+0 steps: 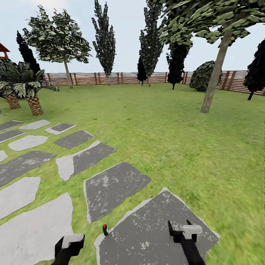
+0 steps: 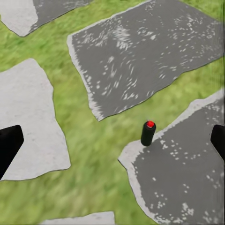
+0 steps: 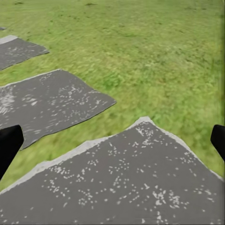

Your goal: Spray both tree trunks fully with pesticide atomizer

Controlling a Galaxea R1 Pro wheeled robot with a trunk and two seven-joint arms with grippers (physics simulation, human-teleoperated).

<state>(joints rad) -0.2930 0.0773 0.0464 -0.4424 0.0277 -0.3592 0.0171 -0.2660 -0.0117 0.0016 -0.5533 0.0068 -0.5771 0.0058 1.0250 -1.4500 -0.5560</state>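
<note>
The pesticide atomizer (image 1: 105,229), a small black can with a red top, stands upright on the grass at the edge of a dark stepping stone (image 1: 158,228). My left gripper (image 1: 69,246) hovers just left of it, open; in the left wrist view the atomizer (image 2: 148,133) sits ahead between the spread fingers (image 2: 9,146), untouched. My right gripper (image 1: 179,225) is open over the same stone (image 3: 122,183), holding nothing. One tree with a thick pale trunk (image 1: 216,71) leans at the right of the lawn. Another tree (image 1: 59,35) stands far left by the fence.
Grey and dark stepping stones (image 1: 110,186) cover the near left ground. Palm-like plants (image 1: 22,90) stand at the left. A brown slat fence (image 1: 121,78) closes the lawn's far side, with slim dark trees (image 1: 105,40) and a round bush (image 1: 204,75) before it.
</note>
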